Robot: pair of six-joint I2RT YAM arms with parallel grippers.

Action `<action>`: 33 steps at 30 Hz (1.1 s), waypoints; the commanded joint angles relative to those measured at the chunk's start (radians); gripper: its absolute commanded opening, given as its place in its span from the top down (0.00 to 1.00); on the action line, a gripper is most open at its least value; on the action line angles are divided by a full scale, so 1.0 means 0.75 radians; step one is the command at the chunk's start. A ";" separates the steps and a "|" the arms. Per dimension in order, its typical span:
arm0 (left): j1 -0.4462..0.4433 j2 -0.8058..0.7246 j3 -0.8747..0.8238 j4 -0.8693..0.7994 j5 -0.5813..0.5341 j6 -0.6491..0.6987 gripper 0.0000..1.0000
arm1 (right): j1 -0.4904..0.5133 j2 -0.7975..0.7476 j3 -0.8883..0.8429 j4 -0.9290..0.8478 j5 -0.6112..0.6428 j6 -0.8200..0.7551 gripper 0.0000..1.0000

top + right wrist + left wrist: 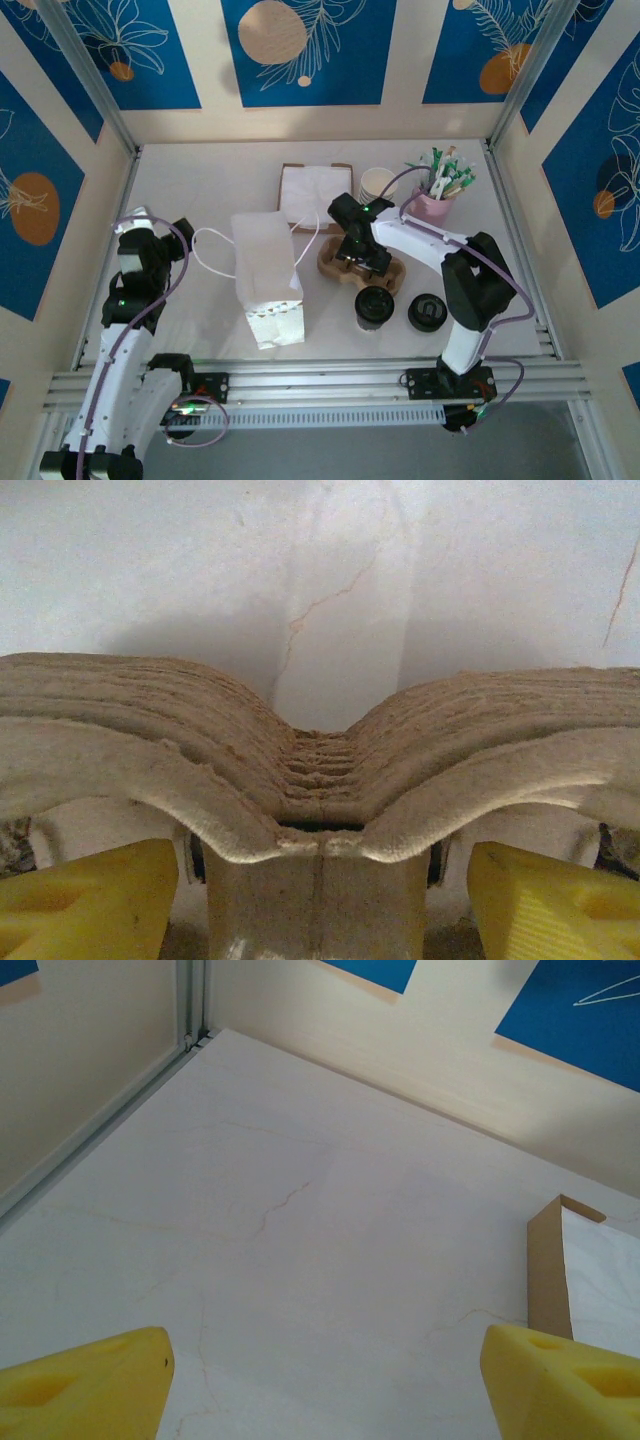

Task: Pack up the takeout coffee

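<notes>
Straddling the stack of pulp cup carriers [320, 780], the right end effector [320, 885] has its yellow fingers [85, 900] spread wide. One sits at each side of the stack's central ridge, and a small gap shows between each finger and the pulp. In the top view this arm reaches in from the right, over the brown carriers near the middle of the surface [200, 180].

The takeout coffee [373, 306], a small cup under a black lid, stands upright on the surface just on the near side of the carriers. No finger touches it. A loose black lid [427, 312] lies near its right, apart from it.

The left end effector [322, 1365] hangs over bare surface at the far left, its fingers spread wide and holding nothing. The edge of a cardboard box of white napkins [548, 1275] shows at the right of its wrist view.

A white paper bag [268, 280] stands left of the carriers. Behind the carriers are a stack of lidless cream cups [378, 184] and a pink cup [438, 205] full of packets.
</notes>
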 commanded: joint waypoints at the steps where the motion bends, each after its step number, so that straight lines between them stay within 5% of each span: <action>1: -0.003 0.004 -0.012 0.023 0.010 0.021 0.20 | -0.006 0.012 -0.023 -0.009 0.012 0.010 0.25; 19: -0.003 0.005 -0.014 0.023 0.014 0.021 0.20 | -0.020 -0.107 -0.032 -0.008 0.005 0.008 0.41; 33: -0.003 0.001 -0.014 0.023 0.016 0.017 0.20 | -0.039 -0.181 -0.040 -0.007 -0.024 -0.046 0.39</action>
